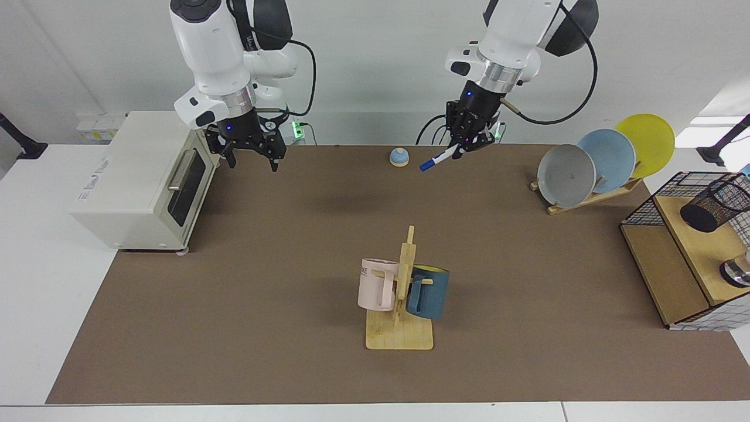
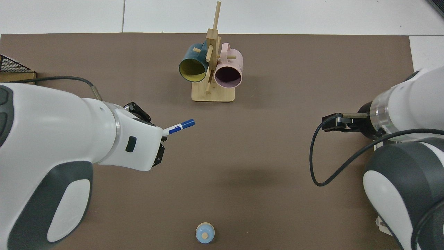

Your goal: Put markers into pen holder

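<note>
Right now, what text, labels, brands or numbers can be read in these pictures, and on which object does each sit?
"ME": dark letters at the rim of the pink mug, the rest cut off by the wooden mug stand.
Toaster oven: dark print along its top edge, too small to read.
Toaster oven front in the top view: hidden by the right arm, no print in sight.
Marker: no readable print.

Matt brown table mat [image 1: 234, 281], pale wooden mug rack [image 1: 404, 305], black wire-mesh pen holder [image 1: 712, 205], glossy white arm shells.
</note>
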Tool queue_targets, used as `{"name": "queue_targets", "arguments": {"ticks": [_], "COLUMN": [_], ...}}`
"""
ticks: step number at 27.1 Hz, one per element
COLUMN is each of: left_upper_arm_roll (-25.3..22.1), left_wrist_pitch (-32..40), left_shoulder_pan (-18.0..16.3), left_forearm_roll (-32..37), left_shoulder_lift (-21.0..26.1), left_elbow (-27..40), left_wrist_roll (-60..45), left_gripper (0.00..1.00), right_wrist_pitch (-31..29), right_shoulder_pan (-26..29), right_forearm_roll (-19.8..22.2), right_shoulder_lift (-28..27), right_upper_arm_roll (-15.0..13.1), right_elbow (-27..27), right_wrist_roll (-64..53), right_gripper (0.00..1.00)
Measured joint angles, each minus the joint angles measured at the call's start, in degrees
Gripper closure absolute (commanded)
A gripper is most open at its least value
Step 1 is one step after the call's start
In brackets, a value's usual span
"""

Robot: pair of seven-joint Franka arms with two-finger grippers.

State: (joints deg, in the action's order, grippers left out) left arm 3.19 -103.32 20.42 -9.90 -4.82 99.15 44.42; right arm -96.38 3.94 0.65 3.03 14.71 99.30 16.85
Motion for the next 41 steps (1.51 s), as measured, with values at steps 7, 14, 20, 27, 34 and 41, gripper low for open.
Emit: {"name": "queue_targets", "arguments": {"ticks": [7,14,20,27,34,41], "left_upper_arm_roll": [-0.5,-0.5,-0.5,-0.7,-0.7,-0.8], "left_wrist_pitch": [2.0,2.4,2.7,2.9,3.1,3.2], "left_shoulder_pan": [-0.4,-0.5,-0.5,-0.5,-0.5,-0.6], "left_forearm_roll": [0.9,1.2,1.4,2.1,2.2,2.8], "left_shoulder_lift": [-0.1,-0.4,-0.4,-0.4,-0.4,-0.5], "left_elbow": [-0.4,-0.6,-0.6,-0.6,-0.6,-0.8], "left_wrist_roll": [0.0,0.0,0.0,0.0,-0.2,-0.4], "left_gripper": [1.0,1.0,1.0,1.0,1.0,1.0], "right_wrist_pitch": [0.1,0.1,0.1,0.1,0.1,0.1], "right_shoulder_pan": [-0.7,-4.3,-4.2,-3.1,-1.8,-1.8], "right_forearm_roll": [0.1,0.1,0.1,0.1,0.1,-0.5], "right_shoulder_lift": [1.1,1.3,1.4,1.4,1.4,1.4], "right_upper_arm_roll": [0.8,0.9,0.2,-0.4,-0.5,-0.4], "right_elbow": [-0.4,-0.4,-0.4,-0.4,-0.4,-0.4], "right_wrist_roll": [-0.1,-0.1,-0.1,-0.1,-0.1,-0.1], "right_gripper": [0.01,0.01,0.01,0.01,0.01,0.01]}}
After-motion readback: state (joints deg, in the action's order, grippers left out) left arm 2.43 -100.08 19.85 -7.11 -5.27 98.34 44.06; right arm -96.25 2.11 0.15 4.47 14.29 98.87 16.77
